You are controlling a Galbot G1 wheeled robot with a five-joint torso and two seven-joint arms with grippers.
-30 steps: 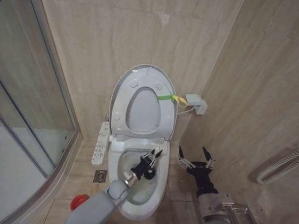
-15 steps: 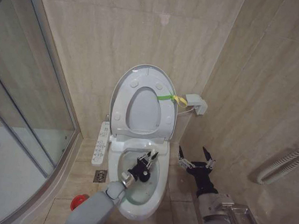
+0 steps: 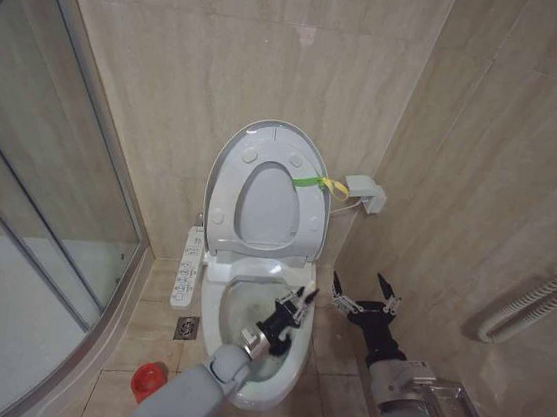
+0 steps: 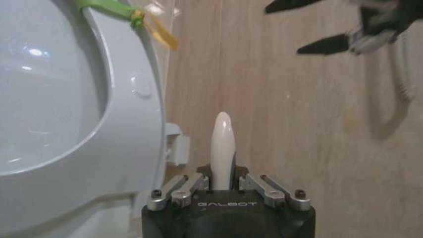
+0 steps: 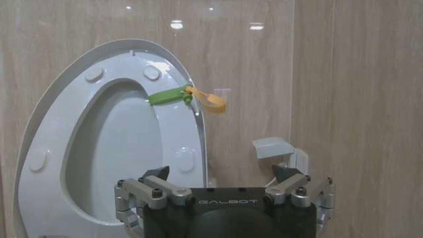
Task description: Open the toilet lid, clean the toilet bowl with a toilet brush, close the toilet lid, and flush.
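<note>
**Left gripper holds brush over the bowl's right side**

Left gripper [image 3: 298,302] is clamped on the toilet brush [image 4: 222,148], whose white handle juts out past the fingers. In the head view the brush's long axis slants down from the gripper into the toilet bowl [image 3: 237,309], near the right rim; the head itself shows just below the gripper. Behind it the toilet lid [image 3: 260,191] stands upright against the wall. Right gripper [image 3: 364,294] hovers beside the bowl with fingers spread, holding nothing.

You see a beige tiled floor [image 3: 332,401] carrying the toilet bowl [image 3: 238,390] near its middle. A small red cup holder [image 3: 147,380] stands on the tiles beside the bowl, next to the curved edge of the white shower tray [image 3: 2,338].
</note>
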